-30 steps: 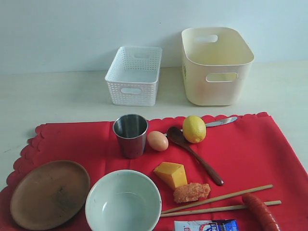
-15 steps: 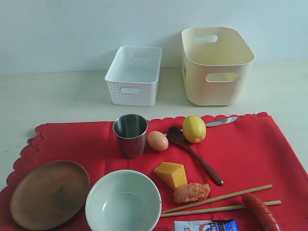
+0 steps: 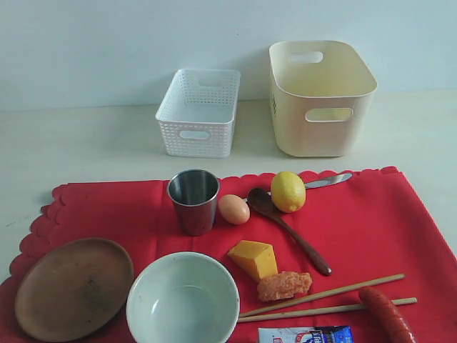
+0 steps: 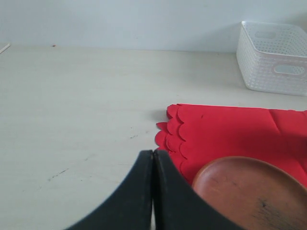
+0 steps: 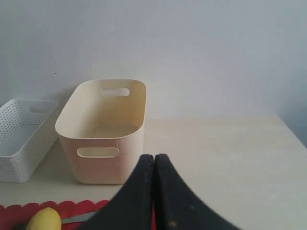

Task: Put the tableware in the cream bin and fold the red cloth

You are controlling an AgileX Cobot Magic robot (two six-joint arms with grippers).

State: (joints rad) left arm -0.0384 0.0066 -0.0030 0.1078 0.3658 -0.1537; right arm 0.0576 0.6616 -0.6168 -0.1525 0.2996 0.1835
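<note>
The red cloth (image 3: pixel 385 221) lies flat across the table's front. On it stand a steel cup (image 3: pixel 193 201), a brown wooden plate (image 3: pixel 73 287) and a pale bowl (image 3: pixel 183 300). A dark wooden spoon (image 3: pixel 289 230), a metal knife (image 3: pixel 327 180) and two chopsticks (image 3: pixel 325 301) lie to the right. The cream bin (image 3: pixel 321 97) stands empty at the back right. Neither arm shows in the exterior view. My left gripper (image 4: pixel 153 154) is shut and empty, near the cloth's scalloped corner (image 4: pixel 225 129) and the plate (image 4: pixel 252 191). My right gripper (image 5: pixel 154 157) is shut and empty, facing the cream bin (image 5: pixel 105 132).
A white perforated basket (image 3: pixel 199 112) stands left of the cream bin. An egg (image 3: pixel 233 209), a lemon (image 3: pixel 288 191), cheese (image 3: pixel 253 259), an orange food lump (image 3: pixel 284 285), a sausage (image 3: pixel 385 314) and a snack packet (image 3: pixel 307 334) also lie on the cloth.
</note>
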